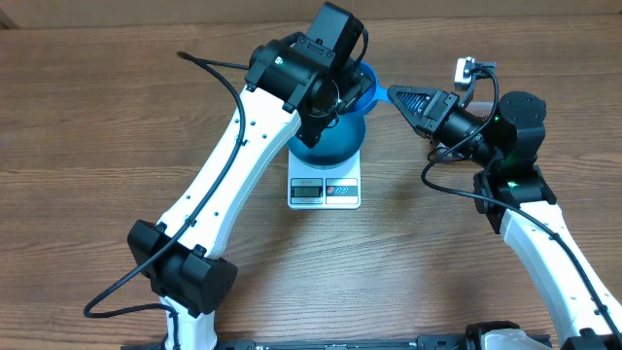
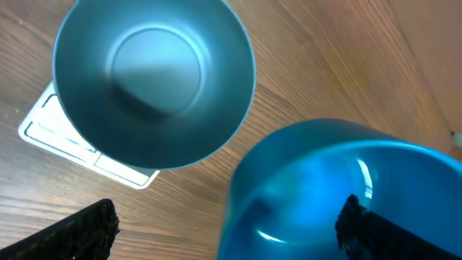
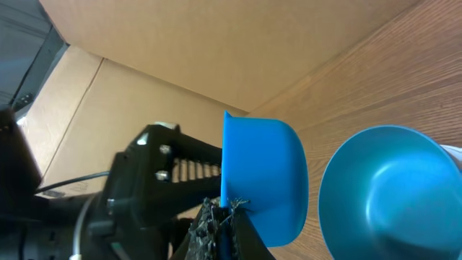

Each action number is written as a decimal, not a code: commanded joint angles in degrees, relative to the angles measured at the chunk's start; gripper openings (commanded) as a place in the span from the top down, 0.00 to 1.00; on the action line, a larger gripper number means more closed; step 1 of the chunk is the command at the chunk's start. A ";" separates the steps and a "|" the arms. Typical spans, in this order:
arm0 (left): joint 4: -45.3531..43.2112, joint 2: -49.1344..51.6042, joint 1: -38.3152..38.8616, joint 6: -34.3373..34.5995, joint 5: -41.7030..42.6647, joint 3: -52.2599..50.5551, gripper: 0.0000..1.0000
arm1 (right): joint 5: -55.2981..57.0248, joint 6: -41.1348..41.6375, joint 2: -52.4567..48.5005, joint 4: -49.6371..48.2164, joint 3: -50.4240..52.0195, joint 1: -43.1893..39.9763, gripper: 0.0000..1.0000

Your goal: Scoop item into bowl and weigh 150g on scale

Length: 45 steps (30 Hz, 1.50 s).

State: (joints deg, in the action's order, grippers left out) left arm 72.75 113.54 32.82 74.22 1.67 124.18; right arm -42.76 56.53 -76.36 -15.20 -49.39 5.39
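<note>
Two blue vessels: bowl (image 2: 155, 79) sits empty on the white scale (image 1: 325, 191); scoop (image 3: 263, 180) hangs near it, not touching.
Beans: none visible in any view.
Left fingers (image 2: 79, 232): spread wide above the bowl, holding nothing.
Right fingers (image 3: 209, 230): clamped on the scoop's handle.
Bowl handling: looks light, rigid and smooth-walled, so it would probably skid on the scale if nudged; take it by the rim, not the glossy wall.
Bench (image 1: 97, 117): wood-grain, carries the scale.
</note>
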 commanded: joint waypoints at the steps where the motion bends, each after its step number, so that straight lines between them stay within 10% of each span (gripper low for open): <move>1: 0.61 -1.03 0.20 -4.52 -0.83 3.89 0.01 | 1.79 -1.49 0.28 0.35 -0.94 0.13 0.96; 16: 6.69 -7.58 -1.92 -38.34 -10.80 8.85 0.01 | 4.72 -7.69 0.28 6.05 -0.94 -3.48 0.96; 35: 15.89 -9.31 -7.17 -56.85 -24.09 8.83 0.00 | -0.55 -14.93 0.74 10.14 -0.98 -7.87 0.96; 45: 11.54 -9.38 -16.85 -79.32 5.88 8.83 0.00 | 0.42 -23.23 3.41 22.60 -6.40 -7.87 0.96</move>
State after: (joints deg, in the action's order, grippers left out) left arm 84.86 105.14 19.75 4.78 -6.42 131.76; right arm -43.00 38.30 -75.02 4.80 -51.05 -2.26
